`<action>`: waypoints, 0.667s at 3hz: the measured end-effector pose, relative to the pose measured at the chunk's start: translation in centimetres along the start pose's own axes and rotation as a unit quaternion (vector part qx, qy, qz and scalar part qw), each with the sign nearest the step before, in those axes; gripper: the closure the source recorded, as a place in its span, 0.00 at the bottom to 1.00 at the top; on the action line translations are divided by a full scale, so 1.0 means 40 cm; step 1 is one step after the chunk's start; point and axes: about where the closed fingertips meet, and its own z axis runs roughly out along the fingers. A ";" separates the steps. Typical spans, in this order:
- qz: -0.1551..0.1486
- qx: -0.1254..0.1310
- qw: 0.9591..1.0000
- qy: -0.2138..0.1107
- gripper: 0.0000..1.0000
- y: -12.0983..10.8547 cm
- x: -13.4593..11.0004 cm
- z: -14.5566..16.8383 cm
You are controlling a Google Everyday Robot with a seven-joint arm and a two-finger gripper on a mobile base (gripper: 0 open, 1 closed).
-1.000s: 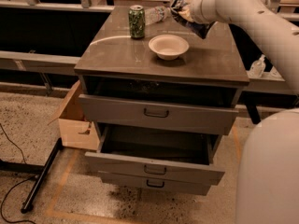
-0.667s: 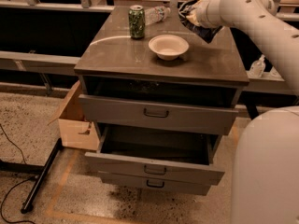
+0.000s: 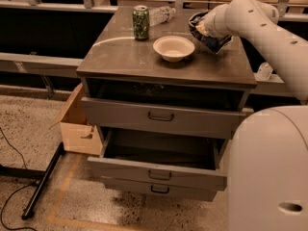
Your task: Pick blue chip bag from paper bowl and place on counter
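Gripper [image 3: 204, 28], fingers opening around the blue chip bag [image 3: 216, 42], has moved lower, right of the empty paper bowl [image 3: 173, 47]. I judge placing on the counter [image 3: 120, 57] is under way.

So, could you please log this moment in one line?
gripper: opening around blue chip bag, right of paper bowl | bowl: empty | counter: bag being released

Tool [image 3: 203, 29] w/ chip bag [image 3: 215, 41] right of bowl [image 3: 173, 47]; can [image 3: 140, 22] behind-left.

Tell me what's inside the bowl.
The bowl is empty, its inside in plain view. The bag is being released by the end effector to its right, over the counter.
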 end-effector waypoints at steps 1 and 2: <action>0.040 -0.037 0.999 0.003 0.62 0.030 0.044 0.023; 0.083 -0.070 0.994 0.006 0.39 0.041 0.072 0.008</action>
